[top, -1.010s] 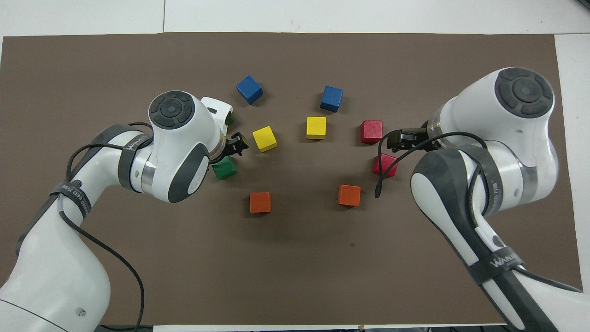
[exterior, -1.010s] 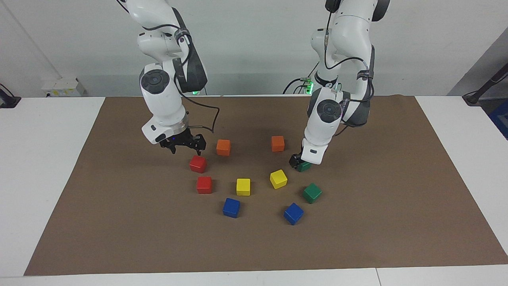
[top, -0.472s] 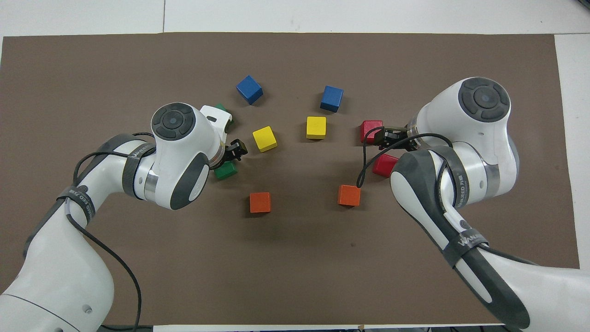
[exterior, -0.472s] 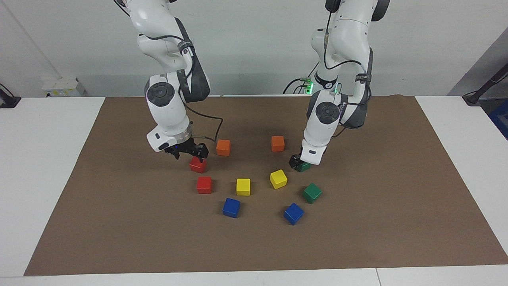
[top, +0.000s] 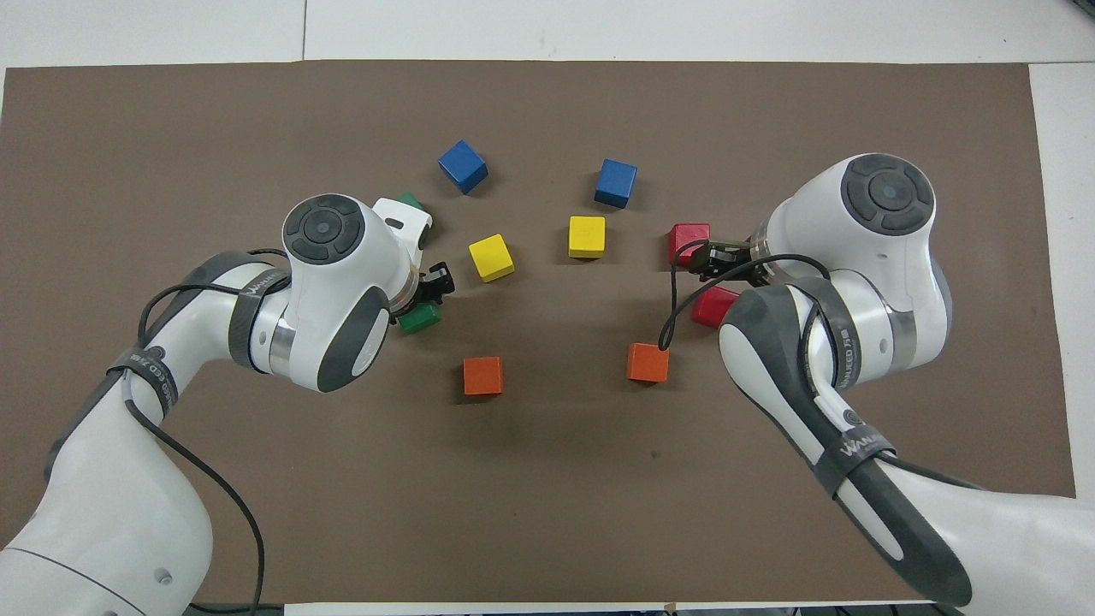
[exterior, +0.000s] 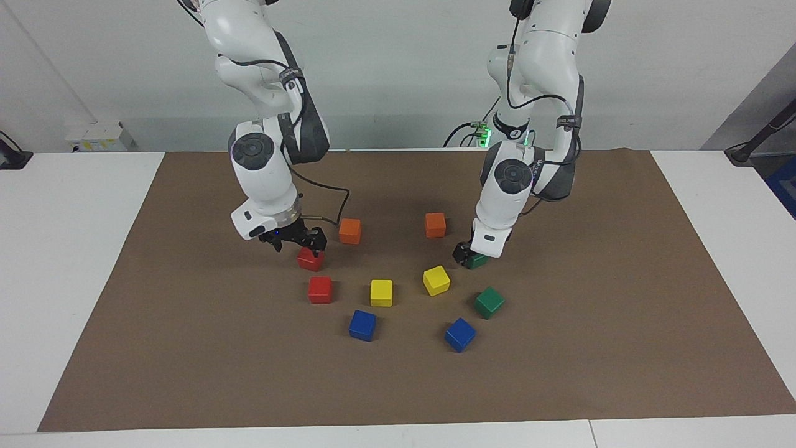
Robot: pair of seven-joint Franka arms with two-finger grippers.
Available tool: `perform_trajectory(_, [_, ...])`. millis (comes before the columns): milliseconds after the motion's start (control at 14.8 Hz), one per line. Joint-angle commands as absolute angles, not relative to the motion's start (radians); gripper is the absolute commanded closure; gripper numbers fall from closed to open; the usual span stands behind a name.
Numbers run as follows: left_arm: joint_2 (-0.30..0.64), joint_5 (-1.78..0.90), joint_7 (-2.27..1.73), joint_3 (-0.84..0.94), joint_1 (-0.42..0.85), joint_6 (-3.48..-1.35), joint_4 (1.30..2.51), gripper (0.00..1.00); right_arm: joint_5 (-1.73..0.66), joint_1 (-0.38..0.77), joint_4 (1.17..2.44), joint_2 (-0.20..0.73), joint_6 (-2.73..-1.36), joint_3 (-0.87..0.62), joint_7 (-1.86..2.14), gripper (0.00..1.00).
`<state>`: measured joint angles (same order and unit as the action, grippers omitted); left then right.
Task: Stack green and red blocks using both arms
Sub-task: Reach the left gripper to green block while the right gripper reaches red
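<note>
Two orange cubes (exterior: pixel 350 231) (exterior: pixel 435 224) sit at twelve o'clock, yellow cubes (exterior: pixel 381 292) (exterior: pixel 436 280) central, blue cubes (exterior: pixel 362 325) (exterior: pixel 460 334) at six, all on the brown surface (exterior: pixel 186 348).

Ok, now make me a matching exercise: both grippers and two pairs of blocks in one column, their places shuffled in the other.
1. left gripper
2. right gripper
3. blue blocks
4. orange blocks

A. nearest the robots of all the blocks
B. down at a green block
C. low over a red block
D. farthest from the robots of all the blocks

Pairs: 1-B, 2-C, 3-D, 4-A
</note>
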<state>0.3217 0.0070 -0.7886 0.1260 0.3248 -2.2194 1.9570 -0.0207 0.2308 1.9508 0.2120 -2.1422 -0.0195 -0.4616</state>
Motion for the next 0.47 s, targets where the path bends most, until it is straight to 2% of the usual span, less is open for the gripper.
perform_trajectory(0, [0.264,0.018,-0.773,0.110,0.325,-2.180,1.983,1.00,-0.032,0.244,1.999,0.199,-2.193,-0.020,-0.499,0.00])
perform_trajectory(202, [0.184,0.018,-0.549,0.104,0.215,-2.071,1.968,1.00,-0.031,0.247,2.051,0.181,-2.212,-0.020,-0.505,0.00])
perform_trajectory(404, [0.181,0.018,-0.309,0.104,0.092,-2.052,1.944,1.00,-0.031,0.245,2.097,0.169,-2.259,-0.020,-0.502,0.00])
